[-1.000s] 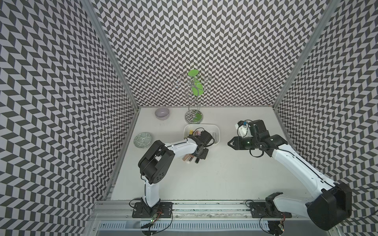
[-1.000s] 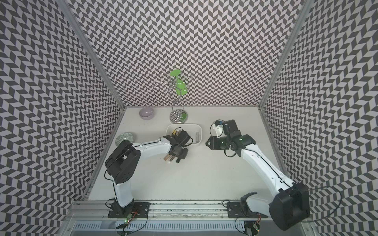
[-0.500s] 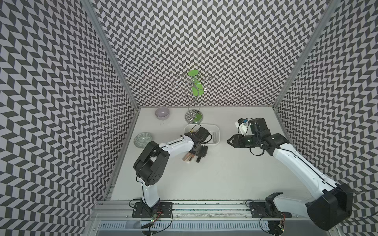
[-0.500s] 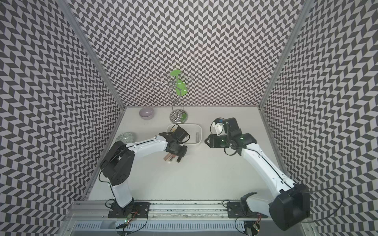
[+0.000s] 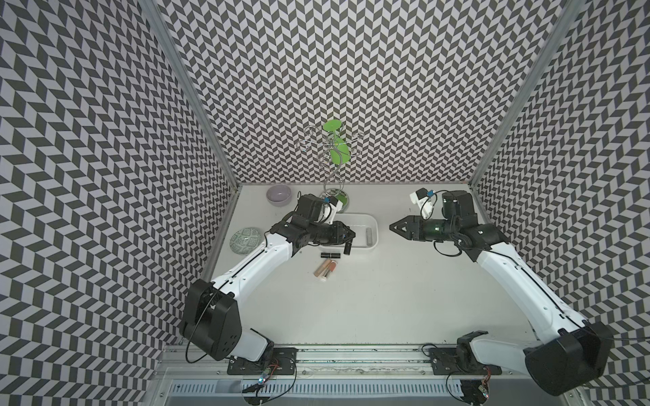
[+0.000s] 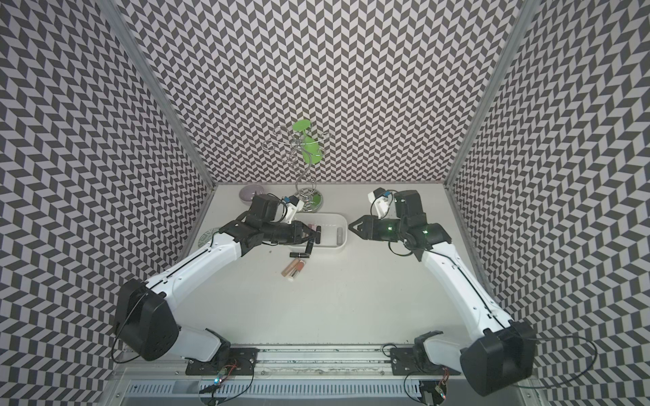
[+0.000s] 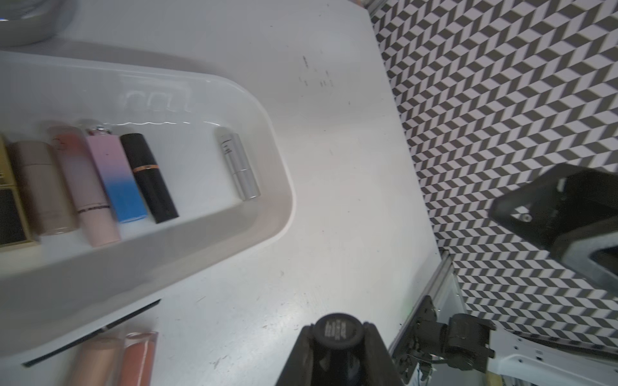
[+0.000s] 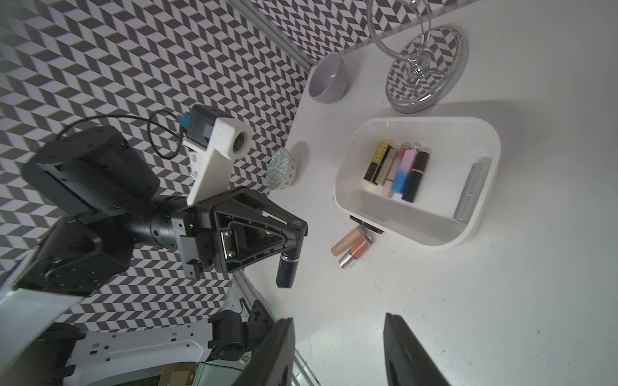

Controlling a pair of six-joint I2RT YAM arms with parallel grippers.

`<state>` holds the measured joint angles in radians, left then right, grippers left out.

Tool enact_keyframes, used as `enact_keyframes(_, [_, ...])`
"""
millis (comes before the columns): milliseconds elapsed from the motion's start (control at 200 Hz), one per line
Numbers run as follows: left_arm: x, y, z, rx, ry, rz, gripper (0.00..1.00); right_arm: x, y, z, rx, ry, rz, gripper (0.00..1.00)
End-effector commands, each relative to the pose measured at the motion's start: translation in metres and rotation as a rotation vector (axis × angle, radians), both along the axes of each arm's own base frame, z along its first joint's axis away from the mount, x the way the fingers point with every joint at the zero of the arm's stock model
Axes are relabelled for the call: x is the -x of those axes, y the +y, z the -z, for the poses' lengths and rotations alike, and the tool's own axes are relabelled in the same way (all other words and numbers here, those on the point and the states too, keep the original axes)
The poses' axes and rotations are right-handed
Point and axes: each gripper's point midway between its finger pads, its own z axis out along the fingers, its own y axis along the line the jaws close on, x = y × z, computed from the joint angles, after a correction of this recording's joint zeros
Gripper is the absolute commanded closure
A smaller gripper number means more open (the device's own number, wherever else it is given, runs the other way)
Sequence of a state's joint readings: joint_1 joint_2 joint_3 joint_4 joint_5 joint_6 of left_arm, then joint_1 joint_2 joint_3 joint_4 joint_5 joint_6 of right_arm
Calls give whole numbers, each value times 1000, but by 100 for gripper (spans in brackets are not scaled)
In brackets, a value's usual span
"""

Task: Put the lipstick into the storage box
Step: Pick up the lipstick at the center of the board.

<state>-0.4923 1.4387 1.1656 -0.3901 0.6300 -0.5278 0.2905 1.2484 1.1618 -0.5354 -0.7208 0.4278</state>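
Observation:
My left gripper (image 5: 349, 236) is shut on a black lipstick (image 5: 347, 247) that hangs down from its jaws just over the front left rim of the white storage box (image 5: 375, 228). The left wrist view shows the lipstick's round end (image 7: 337, 331) pinched between the fingers. Several lipsticks lie in a row inside the box (image 8: 491, 140), and a silver one (image 8: 471, 190) lies apart at its right end. My right gripper (image 5: 392, 227) hovers to the right of the box, open and empty, pointing at it.
A black lipstick (image 5: 330, 254) and two peach tubes (image 5: 325, 269) lie on the table in front of the box. A lilac bowl (image 5: 279, 194), a green-patterned plate (image 5: 245, 240) and a metal jewellery stand (image 5: 332, 197) stand behind and to the left.
My left gripper has lifted away from the loose tubes and moved toward the box with the black lipstick. The right gripper's jaws have opened wider.

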Motion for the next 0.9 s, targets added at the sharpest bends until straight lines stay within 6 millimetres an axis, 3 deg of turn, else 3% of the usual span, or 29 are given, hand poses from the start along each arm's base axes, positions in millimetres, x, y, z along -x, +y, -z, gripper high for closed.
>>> enact_keyframes(0, [12,-10,-56,190,-86,78,76,15,15,-42,-176,-89,-114,48])
enact_keyframes(200, [19,-3,-104,343,-168,110,75,43,26,-71,-357,-111,-260,44])
enact_keyframes(396, [31,-5,-130,460,-167,166,75,65,42,-82,-399,-115,-362,41])
enact_keyframes(626, [41,-4,-150,534,-180,202,73,78,64,-84,-405,-110,-425,41])
enact_keyframes(891, [45,-6,-157,566,-178,218,73,80,85,-89,-413,-116,-468,41])
